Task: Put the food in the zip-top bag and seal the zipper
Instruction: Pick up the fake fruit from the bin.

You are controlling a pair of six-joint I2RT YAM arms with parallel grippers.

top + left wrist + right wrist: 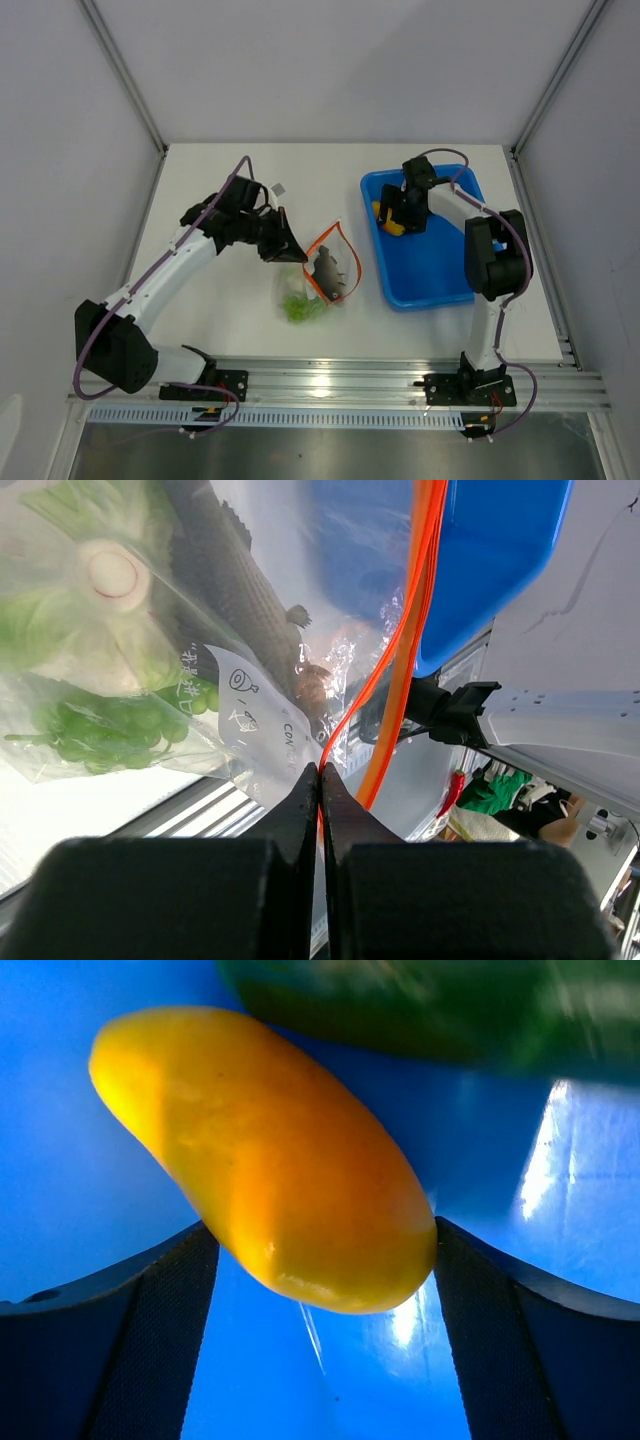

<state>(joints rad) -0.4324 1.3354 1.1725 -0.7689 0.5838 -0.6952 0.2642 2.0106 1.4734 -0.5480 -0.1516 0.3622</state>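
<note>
White table (208, 175) inside pale enclosure walls, aluminium rail along the near edge. Container one: zip-top bag (318, 285), lying at table centre just left of the tray, thin crinkly clear film with small printed marks. Contents: grey fish-shaped piece (326, 268), ridged and dark in the left wrist view (235, 590); green pieces (300, 306), knobbly, bunched in the bag's near corner (100, 730); leafy green vegetable, its white cut stem end with a faint red ring, pressed against the film. Zipper (352, 255), a thin orange-red strip, stood open in a loop around the fish. Left gripper (320, 775) was pinched fully closed on the zipper (405, 630) at the mouth's left edge. Container two: blue tray (430, 270), rectangular glossy plastic, right of centre. Contents: yellow-orange piece (390, 222), smooth, elongated and rounded (280, 1160), near the tray's far left corner. Right gripper (320, 1230) sat down in the tray, jaws set wide, both textured black fingers (150, 1340) meeting the piece's flanks. Hard to make out: a dark green shape (450, 1010) behind the yellow-orange piece, blurred and cut off by the frame's top; whether the piece rested on the tray floor could not be told; the bag's outline was faint against the table from above.
</note>
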